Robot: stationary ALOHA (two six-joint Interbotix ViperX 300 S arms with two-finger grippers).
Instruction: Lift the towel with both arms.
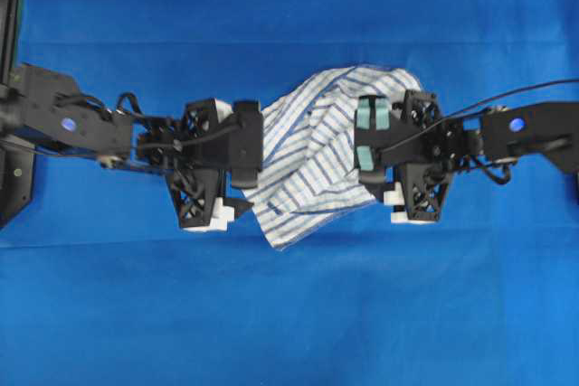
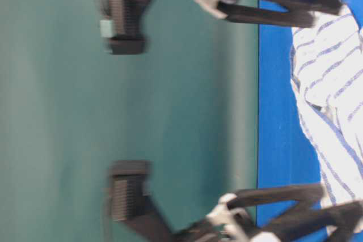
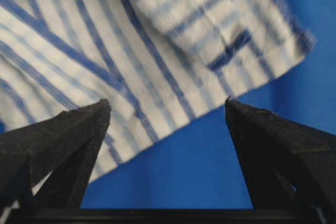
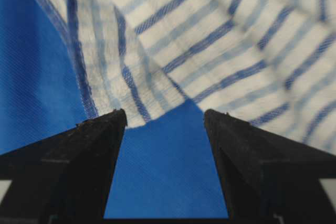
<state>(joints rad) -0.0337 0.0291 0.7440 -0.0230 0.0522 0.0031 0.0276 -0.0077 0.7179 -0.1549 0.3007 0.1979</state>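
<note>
One crumpled white towel [image 1: 312, 164] with blue and grey stripes lies mid-table on the blue tablecloth [image 1: 289, 314], its long axis running diagonally from upper right to lower left, between two black robot arms; left gripper [image 1: 246, 145] and right gripper [image 1: 369, 136] flank it, jaws apart.

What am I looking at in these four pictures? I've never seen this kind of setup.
Two black robot arms face each other over a plain blue tablecloth. Between them lies a crumpled white towel with blue and grey stripes.

The overhead picture looks straight down. The table-level picture is a blurred side view, turned sideways. The other two come from cameras on each wrist, looking out between the fingers.

The left tool and the right tool both stand open near the towel's edges, with blue cloth showing between their black pointed fingers. Nothing is held; the towel is not yet lifted.
</note>
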